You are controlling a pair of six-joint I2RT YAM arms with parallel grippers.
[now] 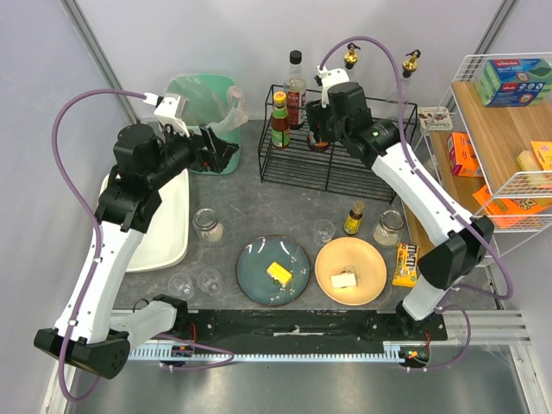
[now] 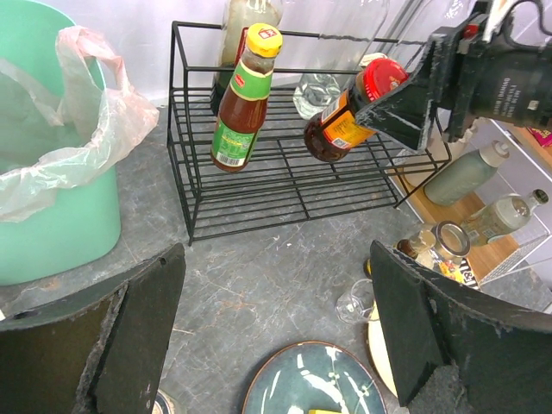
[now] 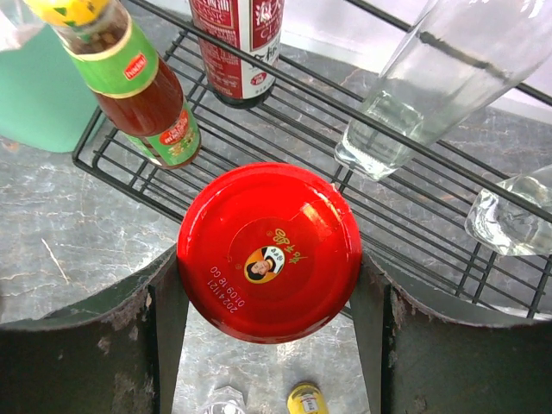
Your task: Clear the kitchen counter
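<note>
The dark grey stone kitchen counter [image 1: 241, 216] carries dishes, glasses and a black wire rack [image 1: 336, 164]. My right gripper [image 1: 319, 129] is shut on a red-lidded sauce jar [image 3: 269, 250], its fingers [image 3: 159, 319] pressing on both sides of the lid. The left wrist view shows the jar [image 2: 349, 121] tilted, with its base low over the rack floor [image 2: 285, 185]. My left gripper [image 1: 226, 151] is open and empty above the counter [image 2: 250, 276], between the green bin [image 1: 205, 103] and the rack.
A red-brown sauce bottle [image 1: 280, 121] and a dark bottle [image 1: 295, 90] stand in the rack. A blue plate [image 1: 259, 285], an orange plate [image 1: 371, 267], several glasses, a small bottle [image 1: 354, 217] and a candy bag [image 1: 405, 264] are on the counter. White tub [image 1: 159, 220] left, wooden shelf [image 1: 500, 129] right.
</note>
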